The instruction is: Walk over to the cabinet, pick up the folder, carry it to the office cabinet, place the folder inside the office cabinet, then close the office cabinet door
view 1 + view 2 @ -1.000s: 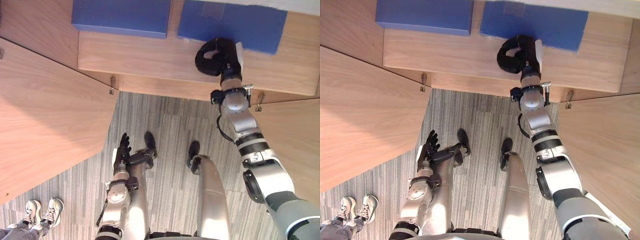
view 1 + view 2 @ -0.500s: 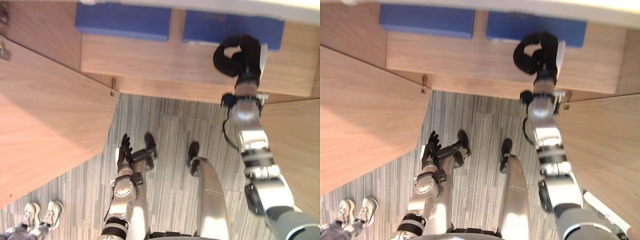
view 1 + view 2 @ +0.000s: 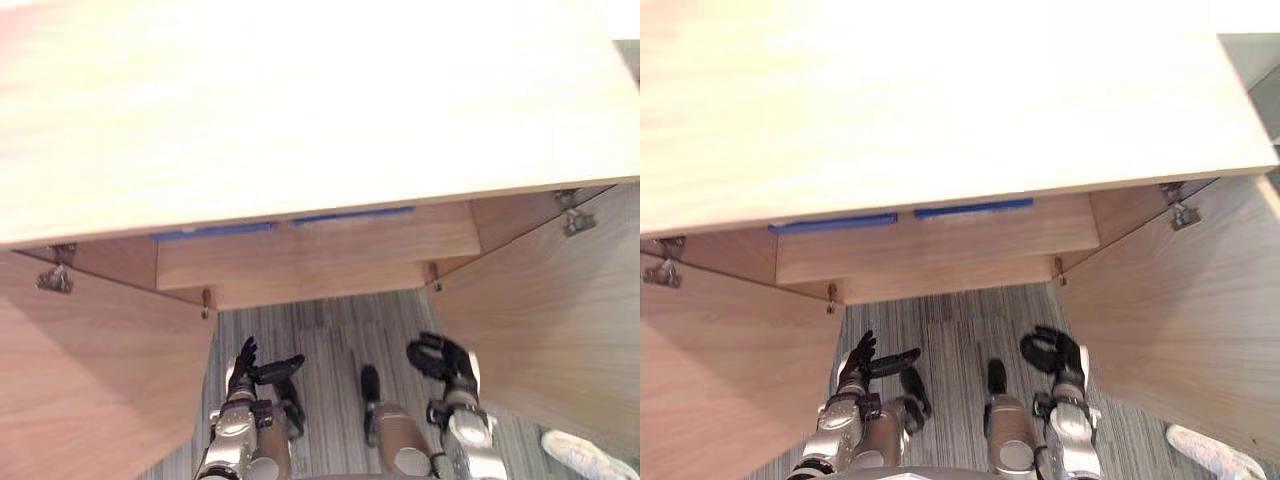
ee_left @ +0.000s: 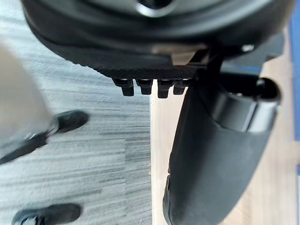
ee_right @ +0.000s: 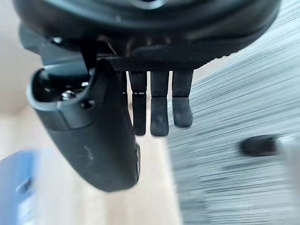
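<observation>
Lower left of frame: left door (image 3: 90, 370) stands swung open. Just right of it, low down, the left hand (image 3: 243, 358) hangs idle over the floor, fingers straight and spread, thumb out, nothing in it.

Centre: the cabinet top (image 3: 300, 100) now covers the whole upper frame. That is the head view shifting, not the cabinet moving. Under its front edge two blue strips show on the shelf (image 3: 320, 250): the left folder (image 3: 210, 231) and, beside it, the right folder (image 3: 350, 214). Both lie flat inside and apart from either hand.

Lower right of centre: the right hand (image 3: 440, 358), which was up on the shelf at the right folder a second ago, has come back down and out of the cabinet. Its fingers are curled loosely and it holds nothing.

Right side: right door (image 3: 540, 330) is open too. A person's shoe (image 3: 580, 455) shows at the lower right corner.

Judgement: the folder looks placed and released, so the placing step is done. What remains is closing the doors, both still wide open.
</observation>
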Available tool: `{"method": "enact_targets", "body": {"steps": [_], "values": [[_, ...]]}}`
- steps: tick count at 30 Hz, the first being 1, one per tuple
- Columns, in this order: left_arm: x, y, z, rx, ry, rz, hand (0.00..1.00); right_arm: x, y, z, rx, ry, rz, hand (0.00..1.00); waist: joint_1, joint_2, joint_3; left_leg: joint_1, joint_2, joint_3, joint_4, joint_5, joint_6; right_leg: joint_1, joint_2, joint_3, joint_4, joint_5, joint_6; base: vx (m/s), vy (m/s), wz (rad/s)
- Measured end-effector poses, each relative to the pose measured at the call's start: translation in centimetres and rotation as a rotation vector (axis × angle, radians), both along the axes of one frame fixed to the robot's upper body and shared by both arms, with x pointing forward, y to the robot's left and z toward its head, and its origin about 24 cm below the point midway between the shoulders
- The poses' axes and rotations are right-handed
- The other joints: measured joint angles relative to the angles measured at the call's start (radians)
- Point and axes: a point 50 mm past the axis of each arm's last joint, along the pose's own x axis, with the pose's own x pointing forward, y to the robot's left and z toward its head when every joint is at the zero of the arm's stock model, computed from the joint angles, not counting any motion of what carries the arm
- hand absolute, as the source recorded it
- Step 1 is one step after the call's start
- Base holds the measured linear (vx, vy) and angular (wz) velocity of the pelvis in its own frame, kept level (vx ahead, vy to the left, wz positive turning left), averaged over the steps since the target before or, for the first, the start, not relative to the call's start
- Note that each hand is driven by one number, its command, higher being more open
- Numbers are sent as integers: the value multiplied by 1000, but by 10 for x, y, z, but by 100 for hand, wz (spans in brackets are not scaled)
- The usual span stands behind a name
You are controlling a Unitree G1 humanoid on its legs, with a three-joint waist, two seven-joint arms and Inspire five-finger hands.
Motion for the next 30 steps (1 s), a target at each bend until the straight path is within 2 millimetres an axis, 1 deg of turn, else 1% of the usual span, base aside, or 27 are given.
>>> {"method": "enact_targets", "body": {"steps": [1, 3, 4, 6, 7, 8, 9, 10, 11, 13, 14, 15, 16, 17, 19, 20, 22, 23, 25, 26, 29, 30], "values": [[-5, 8, -3, 13, 25, 17, 100, -7, -4, -5, 6, 29, -29, 100, -7, -1, -15, 35, -7, 13, -26, 4, 0, 24, 0, 15, -21, 8, 2, 46, 19, -30], [-13, 18, -7, 33, 61, 32, 100, -15, -12, -7, 14, 45, -89, 100, -16, -1, -41, 80, -14, 44, -58, 8, -3, 53, -1, 43, -51, 22, 4, 34, 36, -38], [-16, 20, -9, 41, 75, 36, 100, -17, -15, -8, 20, 46, -113, 100, -20, -1, -50, 88, -16, 51, -63, 8, -3, 60, -2, 49, -60, 27, 5, 2, 41, -36], [-26, 22, -15, 50, 124, 28, 100, -27, -29, -10, 53, 45, -244, 100, -27, -1, -79, 126, -28, 73, -91, 10, -5, 77, -4, 80, -83, 38, 8, -22, 41, -35], [-28, 21, -17, 48, 132, 29, 100, -29, -33, -10, 56, 40, -275, 100, -28, -2, -82, 136, -30, 84, -96, 10, -5, 79, -5, 92, -87, 41, 10, -39, 51, -48], [-34, 21, -19, 43, 147, 33, 100, -33, -42, -8, 60, 27, -339, 100, -28, -5, -88, 152, -36, 107, -109, 9, -6, 81, -6, 115, -95, 48, 11, -44, 53, -58], [-39, 20, -21, 39, 160, 35, 100, -37, -51, -6, 65, 8, -407, 100, -32, -7, -90, 169, -44, 119, -124, 8, -7, 80, -6, 139, -98, 52, 14, -57, 61, -71], [-46, 21, -23, 37, 177, 39, 100, -40, -60, -3, 57, -10, -458, 100, -41, -10, -90, 185, -49, 144, -134, 2, -16, 79, -6, 163, -98, 55, 16, -50, 49, -61], [-50, 21, -24, 35, 186, 42, 100, -41, -64, 0, 54, -26, -479, 100, -45, -11, -90, 195, -52, 158, -139, 0, -20, 77, -6, 178, -99, 57, 18, -45, 44, -62], [-65, 23, -28, 24, 222, 49, 100, -40, -82, 14, 7, -86, -512, 100, -59, -13, -96, 216, -64, 203, -157, -8, -27, 60, -3, 234, -100, 60, 22, -35, 38, -71], [-69, 24, -29, 22, 229, 54, 100, -39, -88, 19, -12, -105, -519, 100, -63, -14, -96, 220, -66, 217, -157, -12, -28, 56, -3, 251, -100, 61, 21, -12, 24, -75], [-74, 26, -30, 19, 241, 57, 100, -39, -103, 29, -56, -140, -541, 100, -74, -15, -96, 225, -72, 239, -157, -20, -29, 47, -2, 277, -100, 62, 20, 2, 8, -53], [-75, 26, -31, 19, 244, 55, 100, -39, -110, 34, -74, -154, -553, 100, -76, -15, -96, 227, -73, 250, -156, -23, -29, 43, -2, 288, -101, 64, 20, 14, 4, -60], [-78, 28, -31, 21, 251, 55, 100, -35, -122, 44, -108, -186, -566, 100, -79, -13, -97, 229, -75, 268, -152, -30, -27, 36, -1, 309, -102, 70, 22, 18, -2, -50], [-80, 31, -31, 30, 255, 53, 100, -25, -139, 60, -158, -238, -568, 100, -83, -13, -97, 228, -79, 275, -138, -39, -18, 27, 0, 342, -106, 83, 25, 32, -18, -50], [-80, 33, -30, 33, 254, 53, 100, -21, -143, 64, -169, -251, -564, 100, -84, -12, -97, 227, -79, 275, -131, -44, -15, 27, 0, 348, -111, 87, 26, 48, -41, -40], [-79, 35, -29, 40, 241, 47, 100, -2, -155, 83, -206, -319, -540, 100, -88, -5, -94, 217, -76, 275, -101, -67, -14, 20, 0, 368, -118, 93, 27, 34, -36, -31], [-78, 35, -29, 39, 235, 43, 100, 4, -158, 89, -215, -339, -533, 100, -90, -1, -93, 212, -75, 275, -94, -72, -12, 15, 0, 370, -118, 94, 26, 21, -26, -18], [-75, 31, -28, 33, 220, 13, 100, 31, -171, 115, -262, -406, -489, 100, -96, 22, -85, 182, -74, 275, -64, -91, -7, -8, -5, 372, -121, 102, 25, 16, -16, -14], [-74, 30, -28, 30, 219, 6, 100, 38, -174, 121, -273, -419, -475, 100, -96, 28, -81, 177, -74, 275, -58, -95, -7, -11, -7, 372, -124, 106, 25, 7, 1, -15], [-74, 25, -29, 20, 221, -11, 100, 69, -179, 146, -301, -473, -433, 100, -95, 62, -62, 162, -74, 272, -41, -106, 0, -23, -9, 373, -134, 119, 27, 14, 4, -17], [-74, 24, -29, 18, 221, -12, 100, 74, -182, 151, -322, -467, -414, 100, -96, 74, -55, 158, -74, 271, -38, -109, 2, -28, -9, 373, -135, 121, 28, 16, -1, -14]]}}
